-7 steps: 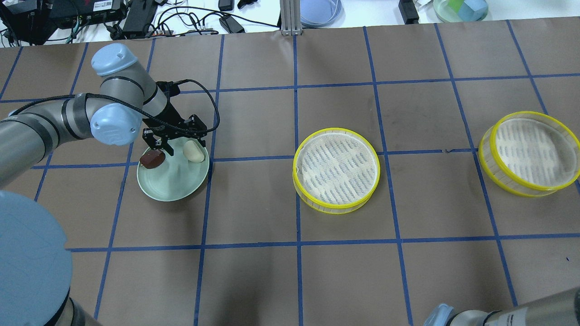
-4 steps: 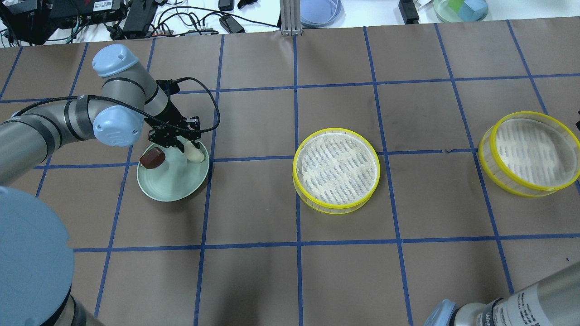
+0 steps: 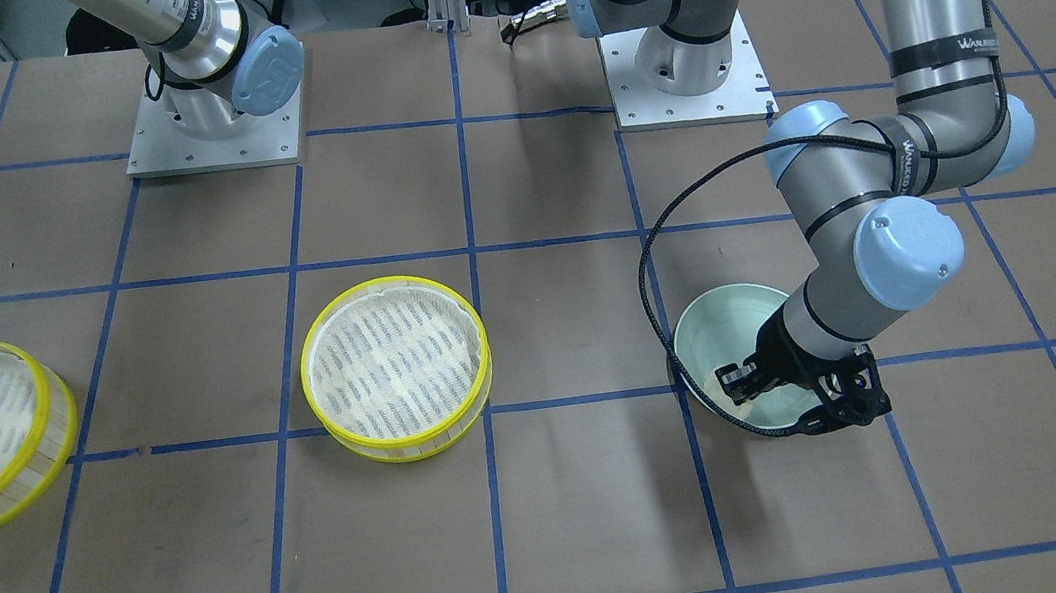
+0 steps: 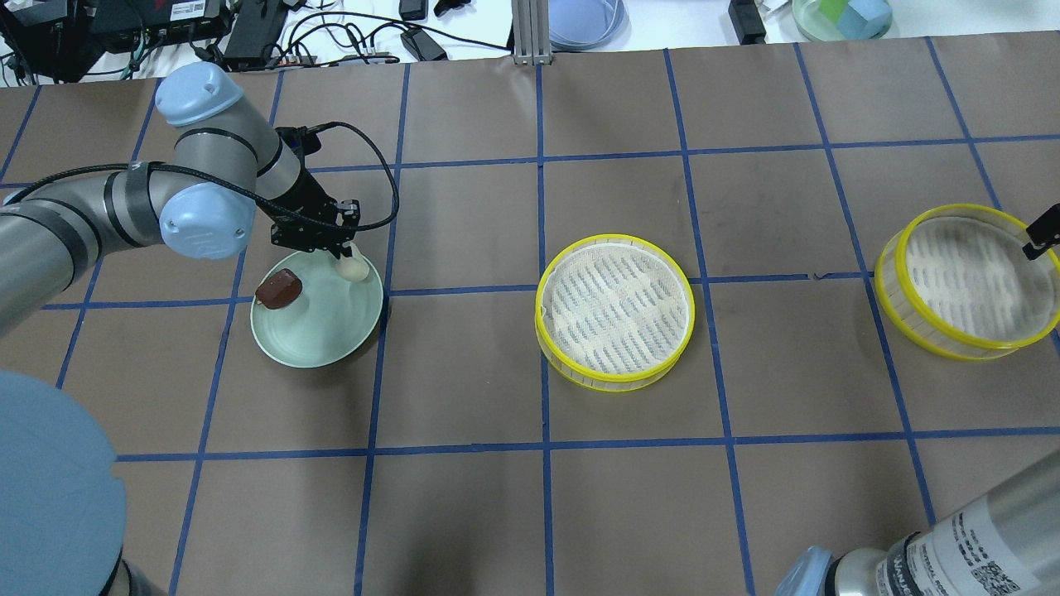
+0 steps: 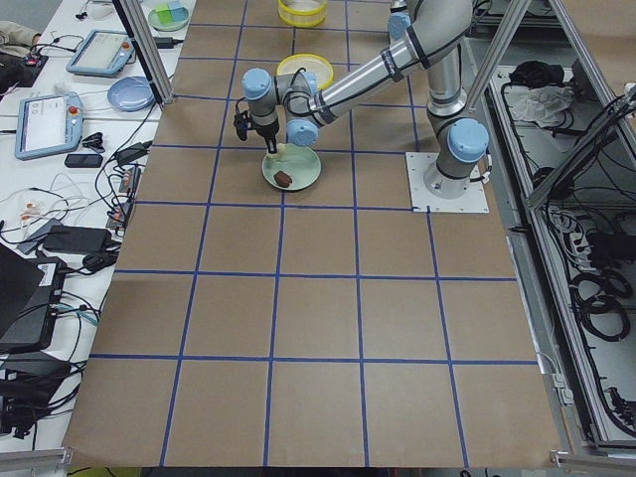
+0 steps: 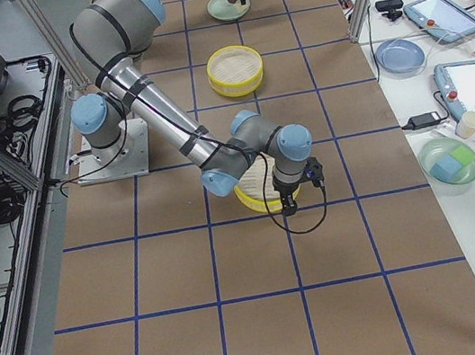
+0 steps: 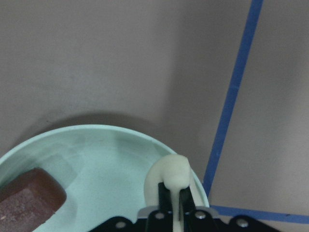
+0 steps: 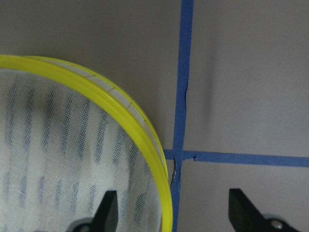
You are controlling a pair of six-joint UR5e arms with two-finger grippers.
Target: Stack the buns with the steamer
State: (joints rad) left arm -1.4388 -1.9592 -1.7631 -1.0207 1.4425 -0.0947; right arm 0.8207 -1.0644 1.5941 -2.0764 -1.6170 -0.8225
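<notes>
My left gripper (image 4: 341, 246) is shut on the pale cream bun (image 4: 355, 267) and holds it over the far right rim of the mint-green plate (image 4: 319, 335). In the left wrist view the bun (image 7: 170, 170) is pinched between the two fingers (image 7: 164, 195). The dark reddish-brown bun (image 4: 279, 289) lies on the plate's left side, also seen by the left wrist (image 7: 28, 198). One yellow-rimmed steamer (image 4: 614, 310) stands mid-table, a second (image 4: 967, 281) at the right. My right gripper (image 8: 174, 212) is open, its jaws on either side of the second steamer's rim (image 8: 145, 140).
Blue tape lines grid the brown table cover. Cables, a blue dish and a bowl with blocks lie beyond the far edge (image 4: 580, 16). The left arm's elbow (image 4: 203, 219) hangs over the table left of the plate.
My left gripper went from open around the cream bun to shut on it. A finger of my right gripper came into the overhead view at the right steamer.
</notes>
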